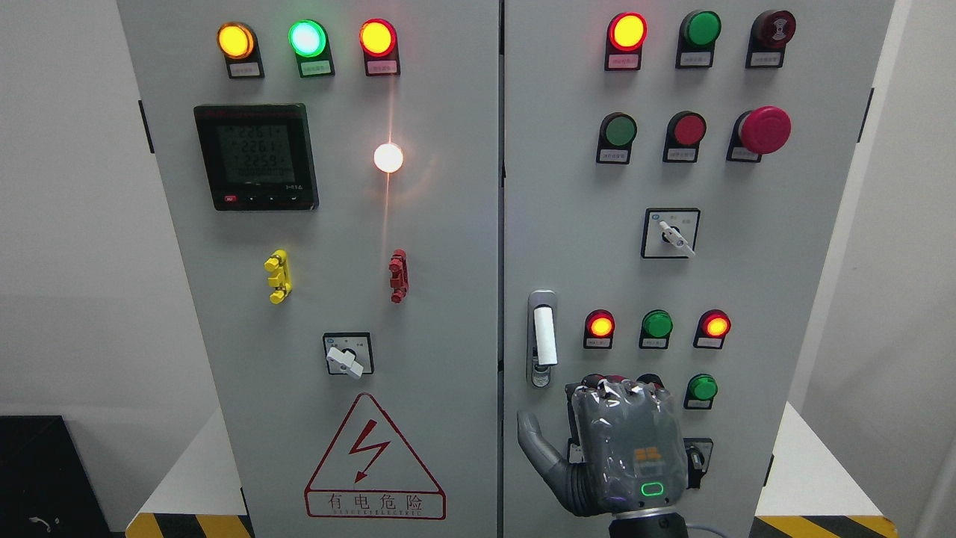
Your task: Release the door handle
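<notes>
Door handle [544, 338] upright on right cabinet door [747, 224], near its left edge; right hand [624, 448] just below it, apart, fingers curled, thumb out, holding nothing.

a plain white wall [67, 224] stands behind on the left, evenly lit, and a similar pale wall [896, 299] shows on the right; a white raised platform [803, 463] sits at the foot on both sides, its front edge marked with a yellow-and-black hazard stripe [187, 525]. a black box-like object [33, 478] fills the lower left corner, too dark to identify.
</notes>
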Action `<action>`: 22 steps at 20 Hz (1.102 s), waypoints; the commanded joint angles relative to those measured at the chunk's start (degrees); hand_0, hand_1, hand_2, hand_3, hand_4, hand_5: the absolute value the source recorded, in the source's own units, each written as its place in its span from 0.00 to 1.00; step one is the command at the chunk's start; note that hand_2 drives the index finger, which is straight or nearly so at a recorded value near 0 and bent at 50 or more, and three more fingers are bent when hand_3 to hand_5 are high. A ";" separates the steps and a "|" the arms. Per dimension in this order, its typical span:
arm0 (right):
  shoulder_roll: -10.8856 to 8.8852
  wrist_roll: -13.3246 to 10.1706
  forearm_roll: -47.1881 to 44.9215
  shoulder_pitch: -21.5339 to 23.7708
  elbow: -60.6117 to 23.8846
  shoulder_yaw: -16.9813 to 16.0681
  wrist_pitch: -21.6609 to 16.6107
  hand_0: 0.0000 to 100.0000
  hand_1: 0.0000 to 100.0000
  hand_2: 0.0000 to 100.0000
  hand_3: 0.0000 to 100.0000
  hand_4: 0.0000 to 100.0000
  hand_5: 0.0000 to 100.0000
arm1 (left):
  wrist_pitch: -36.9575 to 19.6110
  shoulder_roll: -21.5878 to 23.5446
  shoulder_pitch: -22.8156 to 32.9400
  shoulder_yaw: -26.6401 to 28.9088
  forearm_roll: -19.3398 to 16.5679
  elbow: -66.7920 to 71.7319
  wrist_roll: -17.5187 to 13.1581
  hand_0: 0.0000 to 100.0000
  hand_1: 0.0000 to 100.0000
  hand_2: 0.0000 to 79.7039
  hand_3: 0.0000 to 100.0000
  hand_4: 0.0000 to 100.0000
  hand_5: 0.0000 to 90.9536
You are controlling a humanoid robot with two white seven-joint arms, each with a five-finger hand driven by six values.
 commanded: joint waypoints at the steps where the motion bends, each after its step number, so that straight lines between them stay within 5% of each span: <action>1: 0.00 0.41 -0.01 -1.21 1.57 -0.12 0.13 0.35 0.15 0.97 1.00 1.00 1.00 | -0.04 0.01 0.00 0.00 0.00 -0.01 0.01 0.12 0.56 0.00 0.00 0.00 0.00; 22: 0.00 1.90 -0.09 -5.34 4.03 -0.48 2.33 0.35 0.17 0.98 1.00 1.00 1.00 | -0.04 0.01 0.00 0.00 0.00 -0.01 0.01 0.12 0.56 0.00 0.00 0.00 0.00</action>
